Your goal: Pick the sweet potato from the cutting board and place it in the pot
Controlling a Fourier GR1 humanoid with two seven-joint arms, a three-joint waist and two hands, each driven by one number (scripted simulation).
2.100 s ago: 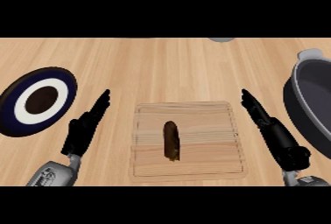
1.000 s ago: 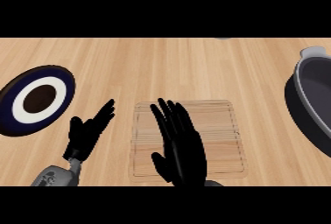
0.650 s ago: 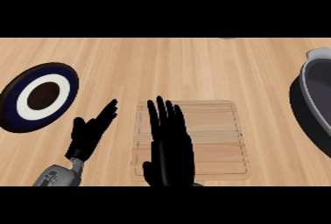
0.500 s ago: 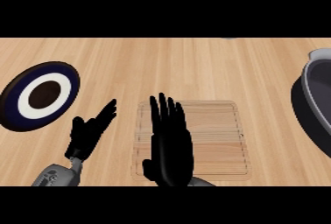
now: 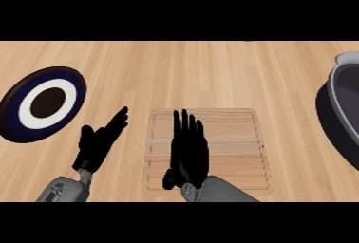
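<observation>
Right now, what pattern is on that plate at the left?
The plate shows rings: navy rim, white band, brown centre; head view.

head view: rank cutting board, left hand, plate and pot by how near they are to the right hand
1. cutting board, directly beneath the right hand.
2. left hand, just to its left, off the board.
3. plate at far left and pot at the right edge: too close to call.
</observation>
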